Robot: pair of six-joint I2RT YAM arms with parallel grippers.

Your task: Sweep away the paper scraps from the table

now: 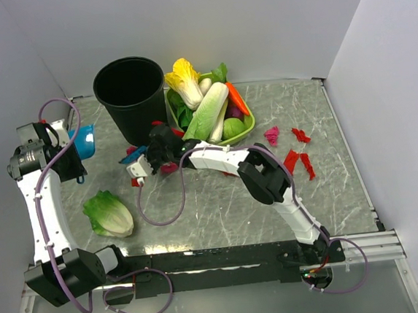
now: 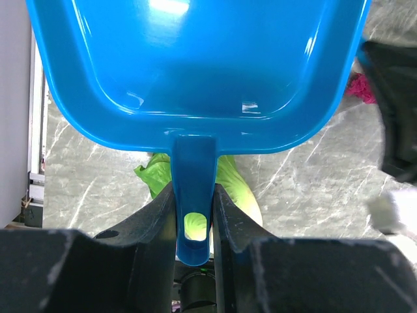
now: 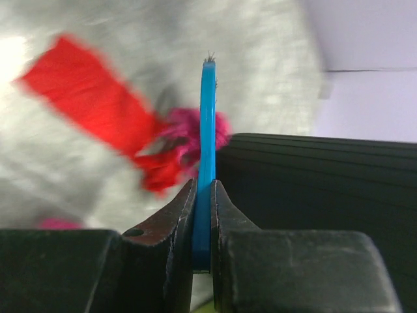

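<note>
The paper scraps lie in two groups on the table point(image 1: 199, 208). Red strips point(image 1: 292, 159) and a pink wad point(image 1: 271, 134) sit at the right. More red and pink bits point(image 1: 170, 167) lie by my right gripper point(image 1: 142, 166). In the right wrist view, that gripper point(image 3: 203, 189) is shut on a thin blue brush point(image 3: 207, 130), with a red strip point(image 3: 91, 104) and a pink wad point(image 3: 186, 130) just left of it. At the left, my left gripper point(image 1: 73, 150) holds a blue dustpan point(image 1: 84, 140). Its jaws point(image 2: 194, 192) clamp the dustpan handle point(image 2: 193, 163).
A black bin point(image 1: 132, 94) stands at the back, close to the right gripper. A green basket of vegetables point(image 1: 249, 127) sits to its right. A lettuce half point(image 1: 109, 213) lies front left, below the dustpan. Walls close in the left, back and right sides.
</note>
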